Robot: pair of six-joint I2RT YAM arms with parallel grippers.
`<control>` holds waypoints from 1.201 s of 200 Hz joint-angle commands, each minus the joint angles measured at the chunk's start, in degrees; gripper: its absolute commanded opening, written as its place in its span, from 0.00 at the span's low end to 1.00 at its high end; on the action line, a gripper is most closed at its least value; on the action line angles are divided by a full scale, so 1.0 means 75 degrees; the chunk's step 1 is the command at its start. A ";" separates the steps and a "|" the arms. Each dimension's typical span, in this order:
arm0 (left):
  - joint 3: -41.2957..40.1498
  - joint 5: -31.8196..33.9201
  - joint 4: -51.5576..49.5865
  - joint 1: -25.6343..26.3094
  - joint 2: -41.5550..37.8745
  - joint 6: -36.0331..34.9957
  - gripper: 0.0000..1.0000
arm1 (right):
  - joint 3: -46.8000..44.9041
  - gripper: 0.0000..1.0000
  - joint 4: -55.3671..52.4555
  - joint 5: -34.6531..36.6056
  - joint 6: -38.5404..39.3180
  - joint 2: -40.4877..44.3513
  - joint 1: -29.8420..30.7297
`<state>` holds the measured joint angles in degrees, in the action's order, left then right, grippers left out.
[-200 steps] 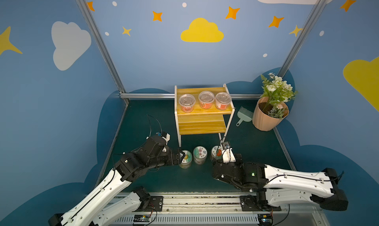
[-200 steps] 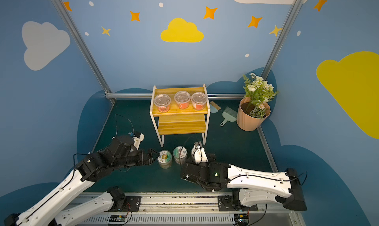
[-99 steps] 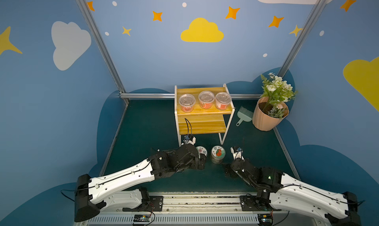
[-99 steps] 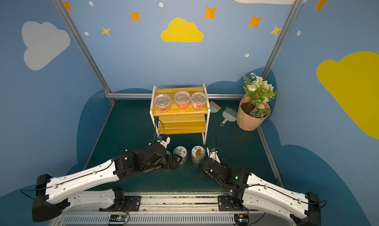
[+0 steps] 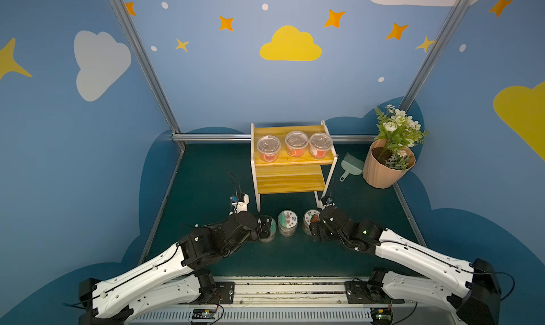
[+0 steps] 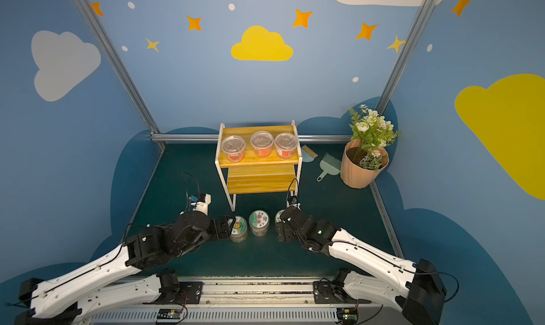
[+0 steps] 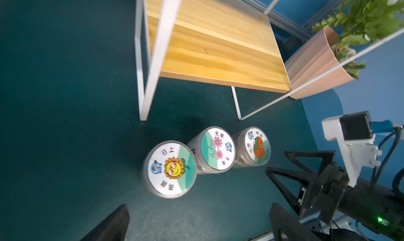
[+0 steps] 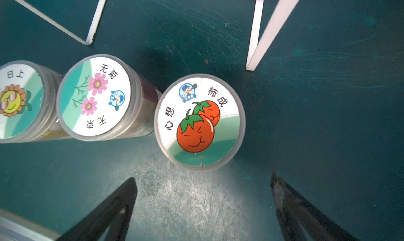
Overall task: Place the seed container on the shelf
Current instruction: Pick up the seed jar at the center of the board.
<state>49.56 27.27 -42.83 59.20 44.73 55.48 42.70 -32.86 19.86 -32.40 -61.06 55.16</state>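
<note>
Right gripper (image 8: 203, 179) fingers being held spread, just short of tomato-lid seed container (image 8: 199, 122); left gripper (image 7: 200, 207) fingers being held spread near sunflower-lid seed container (image 7: 169, 169).

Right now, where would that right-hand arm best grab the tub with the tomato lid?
The tomato tub stands upright, so probably by its round side wall under the lid, coming from the robot's side: the right gripper faces it there with jaws open wider than the lid. The pink-flower tub stands close on one side, leaving that finger little room.

Robot test booth: cloud-painted walls (image 5: 236, 87), aluminium frame (image 5: 143, 61).
</note>
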 commanded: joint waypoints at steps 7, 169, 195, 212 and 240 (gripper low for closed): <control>-0.0260 0.0381 -0.0899 -0.0153 -0.0840 0.0346 1.00 | -0.0416 0.98 0.1105 -0.0145 0.0230 0.0114 -0.0042; -0.0173 0.0454 -0.0360 -0.0185 -0.0688 -0.0660 1.00 | -0.4163 0.98 0.6298 -0.0553 0.0633 -0.0005 0.0298; -0.0278 0.0501 -0.0327 -0.0189 -0.0768 -0.0613 1.00 | -0.4152 0.98 0.6845 -0.0538 0.0687 -0.0733 0.0298; -0.0315 0.0511 -0.0285 -0.0183 -0.0773 -0.0636 1.00 | -0.4065 0.98 0.7278 -0.0682 0.0972 -0.1256 0.0298; -0.0199 0.0523 -0.0310 -0.0184 -0.0647 -0.0729 1.00 | -0.4026 0.98 0.7621 -0.0464 0.1077 -0.1810 0.0298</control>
<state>47.77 30.13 -45.74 58.02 39.40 51.40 12.62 20.88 16.58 -25.56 -71.24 57.12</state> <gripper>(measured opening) 0.999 0.980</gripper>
